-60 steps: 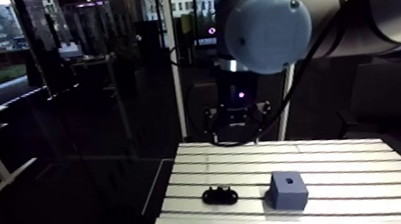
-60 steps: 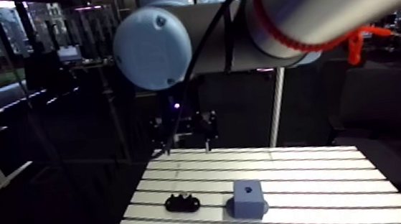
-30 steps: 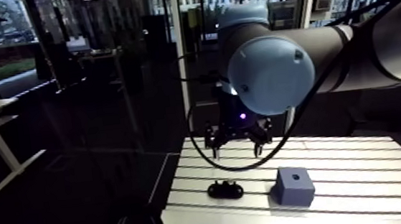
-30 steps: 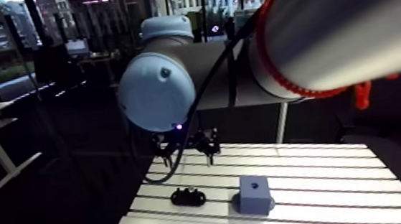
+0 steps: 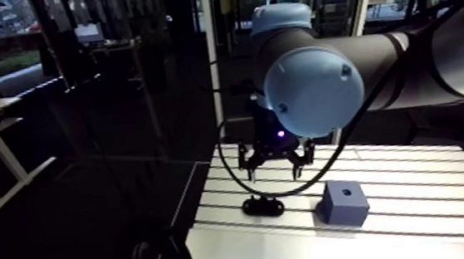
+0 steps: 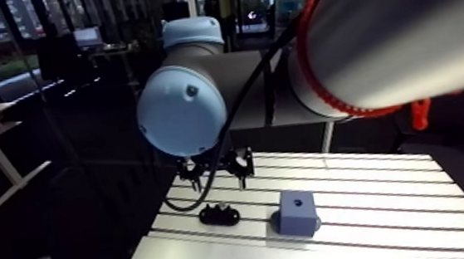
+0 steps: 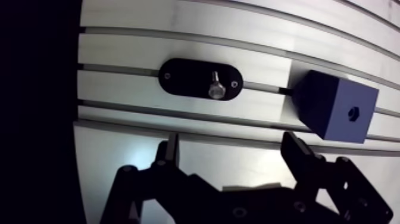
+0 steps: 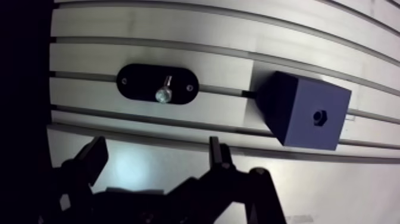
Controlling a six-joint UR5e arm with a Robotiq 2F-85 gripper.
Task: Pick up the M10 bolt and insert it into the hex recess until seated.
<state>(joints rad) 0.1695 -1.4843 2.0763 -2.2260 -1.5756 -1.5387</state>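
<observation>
A silver M10 bolt stands head-up in a black oval holder on the slotted table. Beside the holder sits a blue cube with a small hex recess in its top face. My gripper hovers above the table, open, with nothing between its fingers. The bolt lies ahead of the gripper, nearer one finger, and the cube lies ahead of the other finger. In the arm view the gripper hangs just behind and above the holder, with the cube to its right.
The aluminium table has long parallel slots running under the holder and cube. Its edge falls off into darkness close to the holder's outer end. Bare slotted surface stretches to the right behind the cube.
The arm view has shifted with the arm. My gripper has come lower and closer to the black holder, still open. Holder, bolt and cube have stayed put.
</observation>
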